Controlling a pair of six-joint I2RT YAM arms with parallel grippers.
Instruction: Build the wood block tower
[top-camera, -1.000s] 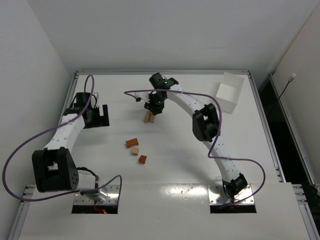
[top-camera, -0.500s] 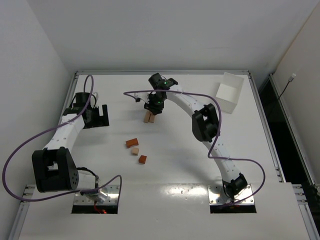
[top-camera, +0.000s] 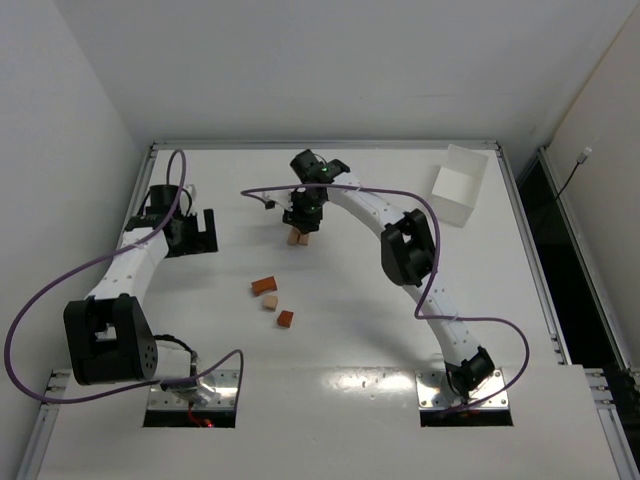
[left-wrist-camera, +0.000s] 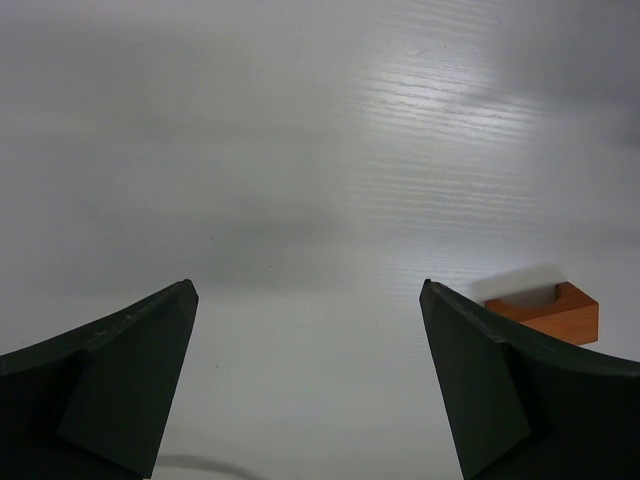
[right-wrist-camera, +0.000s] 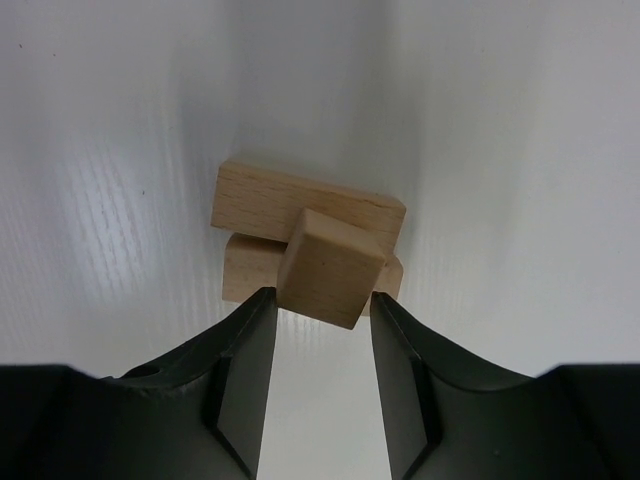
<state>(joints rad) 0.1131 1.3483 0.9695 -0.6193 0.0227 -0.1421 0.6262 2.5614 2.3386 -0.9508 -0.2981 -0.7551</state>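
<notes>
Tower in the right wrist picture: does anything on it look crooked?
Yes. The pale wooden cube on top sits twisted, its edges not lined up with the two pale wooden bars beneath it. The right gripper flanks it closely; whether it grips the cube is unclear.

Top view overhead, whole table (top-camera: 350, 350); wrist views close; right shares tower (right-wrist-camera: 310, 240), left perhaps block (left-wrist-camera: 548, 315).

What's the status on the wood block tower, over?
Left tool open, empty. Right tool straddling pale cube atop wood block tower, grip unclear. Three loose blocks lie apart, nearer the bases; nothing blocking.
</notes>
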